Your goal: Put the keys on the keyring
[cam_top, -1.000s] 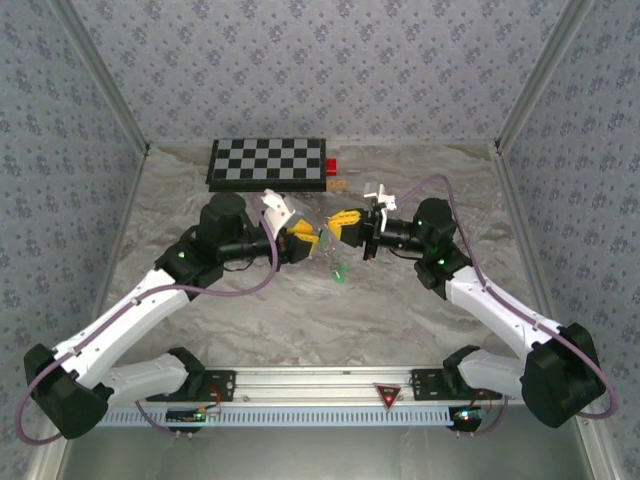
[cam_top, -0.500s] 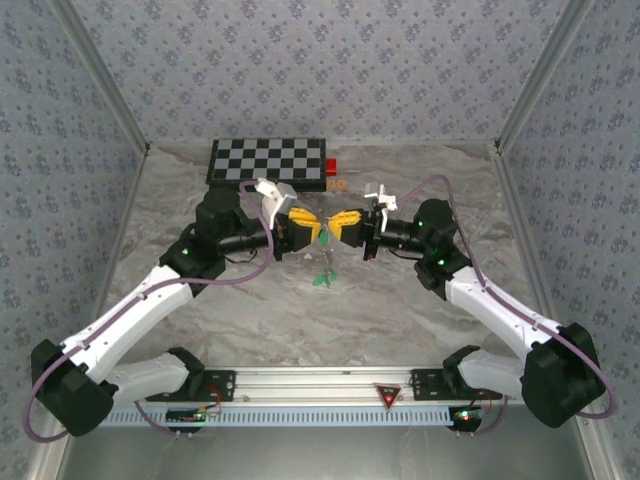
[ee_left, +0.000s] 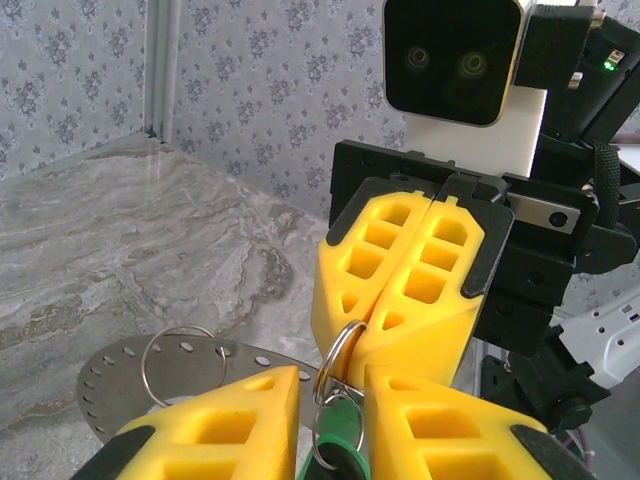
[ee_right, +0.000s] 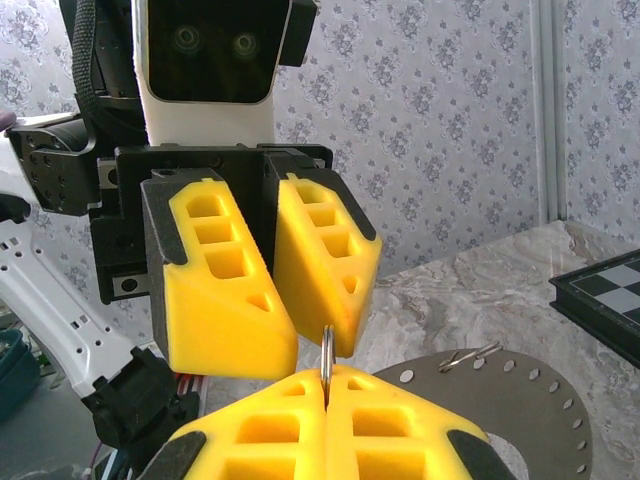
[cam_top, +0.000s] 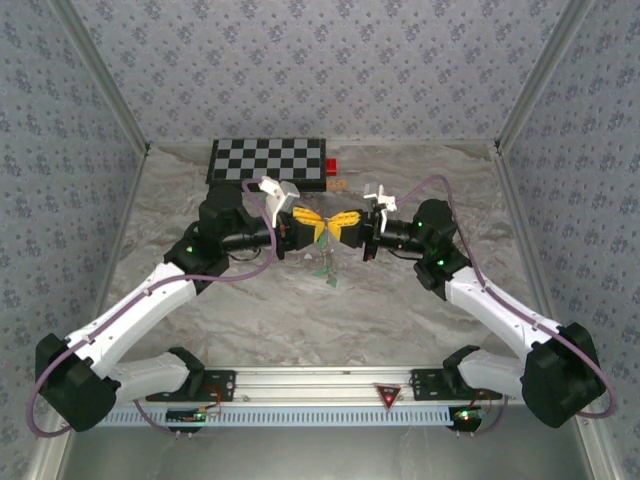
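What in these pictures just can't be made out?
- Top view: dangling green-headed keys, too small to count.
- Left wrist view: green plastic key head, cut off by the bottom edge.
- Right wrist view: thin metal ring, lower part hidden inside the shut right gripper.

The left claw (cam_top: pixel 316 226) and right claw (cam_top: pixel 338 224) meet tip to tip above the middle of the bench (cam_top: pixel 420 320). The keyring (ee_left: pixel 337 350), pinched in the right one, bridges the slit between them. A green key (cam_top: pixel 330 282) hangs just below. A chessboard (cam_top: pixel 268 162) blocks the back. The near bench lies open, with walls (cam_top: pixel 60 150) on three sides.
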You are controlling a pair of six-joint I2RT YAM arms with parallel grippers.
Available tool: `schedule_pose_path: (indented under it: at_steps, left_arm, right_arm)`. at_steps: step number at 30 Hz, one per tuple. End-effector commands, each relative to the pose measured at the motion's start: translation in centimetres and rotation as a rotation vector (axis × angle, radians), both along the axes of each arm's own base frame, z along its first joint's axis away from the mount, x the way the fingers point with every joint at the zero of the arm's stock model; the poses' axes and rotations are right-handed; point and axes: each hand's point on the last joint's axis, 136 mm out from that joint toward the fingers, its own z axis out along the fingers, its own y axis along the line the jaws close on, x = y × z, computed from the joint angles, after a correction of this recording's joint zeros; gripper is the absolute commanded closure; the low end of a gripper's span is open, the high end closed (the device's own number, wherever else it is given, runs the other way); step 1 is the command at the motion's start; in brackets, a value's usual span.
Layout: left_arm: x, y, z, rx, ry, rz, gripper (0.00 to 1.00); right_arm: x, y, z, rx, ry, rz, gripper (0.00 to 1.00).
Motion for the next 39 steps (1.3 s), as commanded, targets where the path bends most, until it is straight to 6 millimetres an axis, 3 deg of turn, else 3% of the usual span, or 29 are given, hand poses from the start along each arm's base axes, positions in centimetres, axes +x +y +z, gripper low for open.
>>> schedule_pose_path:
  at_steps: [1, 14, 20, 39]
  left_arm:
    - [-0.3, -0.3, 2.1, -0.044, -0.038, -0.031, 0.77]
    - [-1.1, -0.7, 2.3, -0.056, -0.044, -0.087, 0.85]
    - [-1.2, -0.8, 2.5, -0.054, -0.052, -0.098, 1.0]
    - [-1.3, -0.7, 3.2, -0.065, -0.067, -0.092, 1.0]
  right_arm:
    - [-0.9, 0.0, 1.5, 0.03, -0.055, 0.028, 1.0]
    - [-0.9, 0.1, 1.4, 0.027, -0.052, 0.029, 1.0]
    - [-0.9, 0.1, 1.3, 0.022, -0.049, 0.03, 1.0]
    - [-0.9, 0.2, 1.0, 0.015, -0.039, 0.036, 1.0]
